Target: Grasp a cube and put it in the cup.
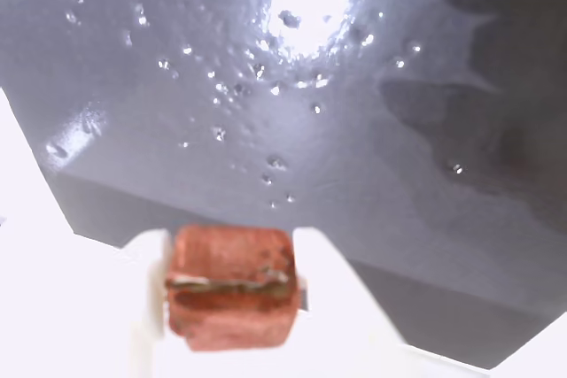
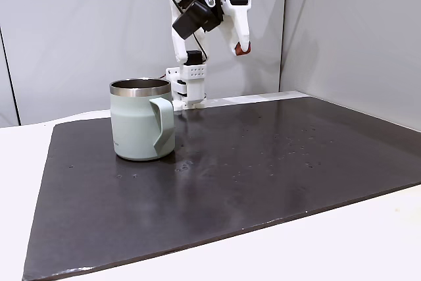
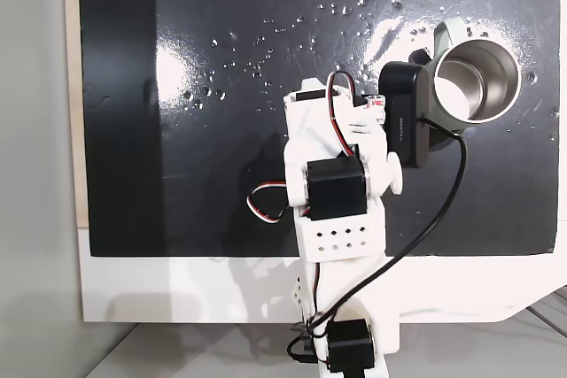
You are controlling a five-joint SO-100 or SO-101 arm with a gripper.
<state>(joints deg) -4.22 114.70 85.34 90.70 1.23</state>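
The jaws pinch the cube (image 1: 232, 285) (reddish-brown, with a pale seam across its face) high above the dark mat (image 2: 263, 162) on the bench, up and to the right of the cup (image 2: 140, 120) in a fixed view.

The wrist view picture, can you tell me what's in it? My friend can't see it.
A small reddish-brown cube is pinched between the white fingers of the gripper, held up in the air. Below it lies a dark shiny mat speckled with tiny bumps and a bright glare spot.
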